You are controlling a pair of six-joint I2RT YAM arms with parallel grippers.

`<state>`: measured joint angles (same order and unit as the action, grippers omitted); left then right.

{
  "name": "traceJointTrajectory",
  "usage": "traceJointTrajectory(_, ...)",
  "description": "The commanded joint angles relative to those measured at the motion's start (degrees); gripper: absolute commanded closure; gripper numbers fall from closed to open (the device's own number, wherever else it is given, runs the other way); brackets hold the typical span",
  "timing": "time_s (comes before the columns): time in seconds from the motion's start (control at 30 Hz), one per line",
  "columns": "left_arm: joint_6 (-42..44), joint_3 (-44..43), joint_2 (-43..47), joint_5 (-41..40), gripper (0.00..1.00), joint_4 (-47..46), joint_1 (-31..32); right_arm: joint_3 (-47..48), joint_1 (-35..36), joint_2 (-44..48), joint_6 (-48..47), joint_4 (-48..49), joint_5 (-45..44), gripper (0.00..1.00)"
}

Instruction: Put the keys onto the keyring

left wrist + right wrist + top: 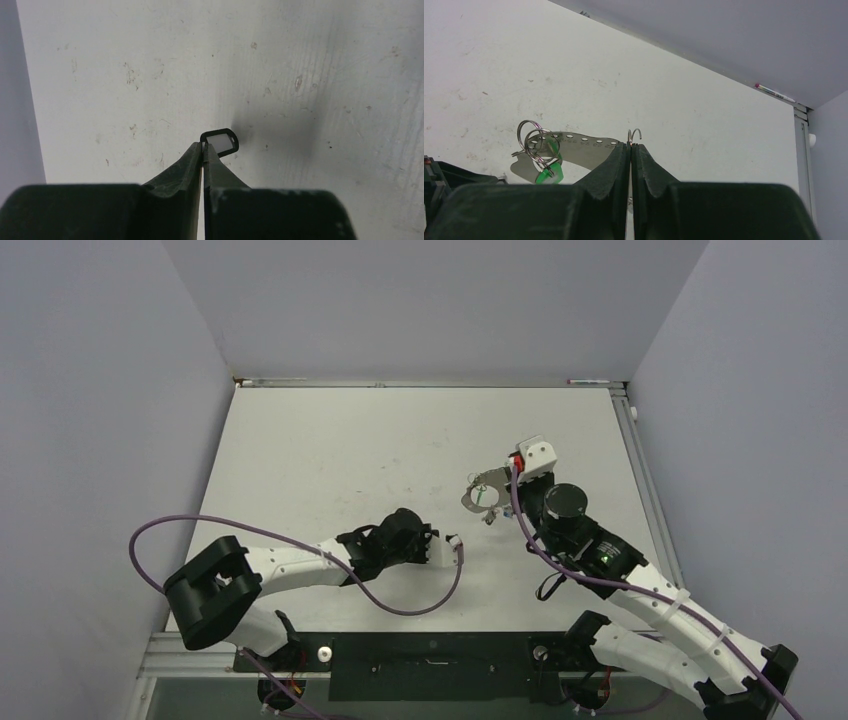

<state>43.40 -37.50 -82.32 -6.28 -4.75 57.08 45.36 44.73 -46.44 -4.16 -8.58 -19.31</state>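
The right hand (630, 146) is seen clenched on the keyring (635, 130). Only a thin hooked end of the grey wire is shown poking up from between the fingertips in the right wrist view. Just left of that hand, a perforated metal strip (584, 150) is seen above the worktop (330, 460), with small split rings (531, 142) at its far end and a green key (545, 174) hung below them. How these pieces are joined to the wire cannot be told. From above, this cluster is seen right of the worktop's middle, at the tip of the right arm. The left hand (203, 145) is held nearer the middle, apart from the cluster, and is clenched on a small black-rimmed piece (220, 141) with a pale centre. The piece is pinched by one corner and juts out beyond the fingertips over the scuffed white surface. Whether this piece is a key head cannot be told.
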Motion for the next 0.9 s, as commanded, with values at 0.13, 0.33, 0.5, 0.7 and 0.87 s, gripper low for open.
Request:
traceJointTrajectory(0.13,-3.42,-2.94,-0.41,9.91,0.72,6.53,0.70,0.25,0.10,2.22,0.81,3.20,-1.89,0.95)
traceJointTrajectory(0.33,-4.97,-2.84,2.54,13.74,0.50,10.29,0.75,0.43,0.09,2.57,0.98,2.71,-2.27,0.95)
traceJointTrajectory(0.5,-10.99,-2.22,7.91,16.56,0.38,9.02,-0.67,0.40,0.10,2.62,1.08,2.74,-2.41,0.95)
traceJointTrajectory(0.7,-28.14,-0.91,16.92,9.45,0.28,1.34,-5.19,0.21,0.18,2.64,1.19,2.93,-2.46,0.95)
traceJointTrajectory(0.87,-40.42,4.46,23.79,0.28,0.26,-1.18,-5.31,0.08,0.15,2.50,1.27,3.18,-2.90,0.95)
